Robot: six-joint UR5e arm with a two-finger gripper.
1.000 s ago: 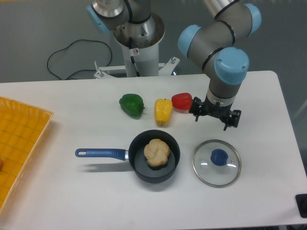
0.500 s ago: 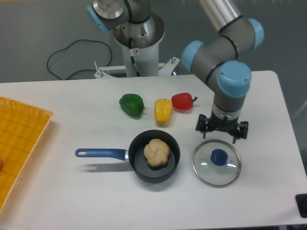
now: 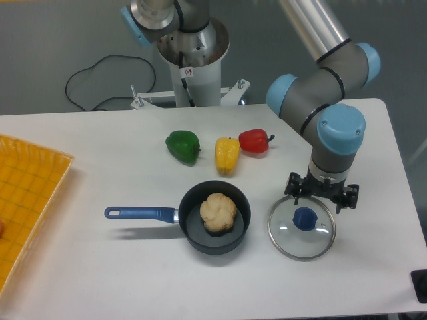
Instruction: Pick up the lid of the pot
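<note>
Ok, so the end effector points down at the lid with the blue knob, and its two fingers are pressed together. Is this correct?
Not quite: the fingers are spread apart, not pressed together, as the camera view shows. The end effector does point down at the lid with the blue knob.

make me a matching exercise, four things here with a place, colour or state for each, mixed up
1. pan
2. pot lid
3. yellow pepper
4. tool

A. between the green pepper and the red pepper
B. open, near the pot lid
C. dark, with a blue handle
D. see-through, with a blue knob

Pairs: 1-C, 2-D, 3-A, 4-B
</note>
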